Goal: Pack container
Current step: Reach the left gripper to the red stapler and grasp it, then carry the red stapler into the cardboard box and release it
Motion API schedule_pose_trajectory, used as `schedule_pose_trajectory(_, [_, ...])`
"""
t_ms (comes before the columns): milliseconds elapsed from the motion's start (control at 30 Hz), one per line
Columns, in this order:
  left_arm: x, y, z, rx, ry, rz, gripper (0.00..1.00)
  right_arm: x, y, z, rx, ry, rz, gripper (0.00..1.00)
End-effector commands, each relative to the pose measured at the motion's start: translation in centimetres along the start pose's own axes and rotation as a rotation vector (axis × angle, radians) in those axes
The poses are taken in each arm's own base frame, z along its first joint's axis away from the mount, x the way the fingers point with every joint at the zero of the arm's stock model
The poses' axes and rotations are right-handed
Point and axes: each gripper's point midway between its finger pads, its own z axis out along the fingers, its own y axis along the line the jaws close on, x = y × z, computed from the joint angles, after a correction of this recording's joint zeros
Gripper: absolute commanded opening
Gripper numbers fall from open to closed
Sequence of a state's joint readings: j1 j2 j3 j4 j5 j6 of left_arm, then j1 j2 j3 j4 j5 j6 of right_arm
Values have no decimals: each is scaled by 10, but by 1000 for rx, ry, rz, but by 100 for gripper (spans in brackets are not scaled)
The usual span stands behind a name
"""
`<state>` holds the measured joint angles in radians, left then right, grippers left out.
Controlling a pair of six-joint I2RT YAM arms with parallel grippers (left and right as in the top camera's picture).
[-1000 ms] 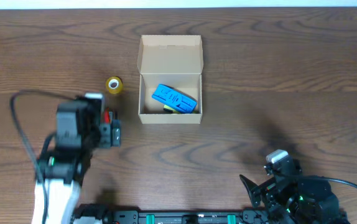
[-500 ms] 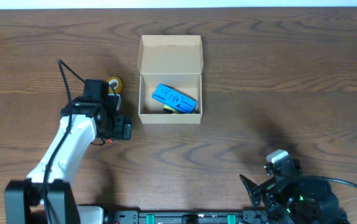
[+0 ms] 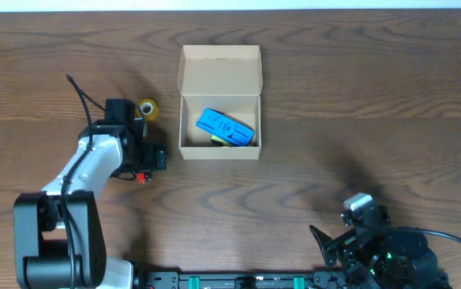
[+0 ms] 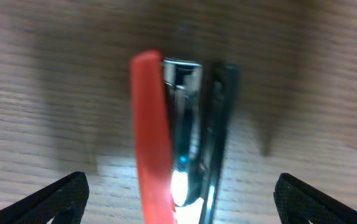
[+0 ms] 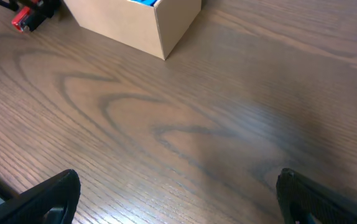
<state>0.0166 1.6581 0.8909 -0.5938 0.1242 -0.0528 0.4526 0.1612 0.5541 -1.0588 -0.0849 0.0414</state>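
The container point(image 3: 220, 80) is a tan cardboard box standing open at the table's middle back, its flap lid folded back. A blue packet point(image 3: 226, 127) and something yellow lie inside. A small red and chrome object point(image 4: 166, 124), like a mini stapler, lies on the table left of the box; its red end shows in the overhead view point(image 3: 142, 178). My left gripper point(image 4: 178, 199) is open, low over this object, one fingertip on each side of it, not closed on it. My right gripper point(image 5: 178, 199) is open and empty over bare table at the front right point(image 3: 335, 245).
A yellow tape roll point(image 3: 147, 109) stands just behind my left gripper, left of the box. The box corner point(image 5: 160, 31) and the red object point(image 5: 26, 18) show far off in the right wrist view. The table is dark wood.
My left arm has come down and turned; its gripper now sits over the red object close to the box's left side. The right arm has not moved.
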Motion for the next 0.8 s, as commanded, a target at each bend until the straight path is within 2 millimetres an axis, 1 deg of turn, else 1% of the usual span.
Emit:
schedule_pose_trajectory(0, [-11,2,0,0,-10,-43,96,0,-2,0,13,-3,15,99])
schedule_pose_trajectory(200, [-9,2,8,-3,18,-42,100,0,-2,0,13,-3,15,99])
schedule_pose_trajectory(267, [-7,2,11,-5,30,-42,89,0,-2,0,13,-3,15,99])
schedule_pose_trajectory(300, [-6,2,12,-5,34,-42,82,0,-2,0,13,-4,15,99])
schedule_pose_trajectory(367, [-6,2,13,-6,34,-42,64,0,-2,0,13,-3,15,99])
schedule_pose_trajectory(433, [-7,2,12,-5,32,-43,52,0,-2,0,13,-3,15,99])
schedule_pose_trajectory(500, [-8,2,12,-5,30,-43,36,0,-2,0,13,-3,15,99])
schedule_pose_trajectory(533, [-8,2,12,-5,30,-44,30,0,-2,0,13,-3,15,99])
schedule_pose_trajectory(667, [-12,1,10,-3,19,-50,17,0,-2,0,13,-3,15,99])
schedule_pose_trajectory(767, [-23,-1,4,8,-8,-49,15,0,-2,0,13,-3,15,99])
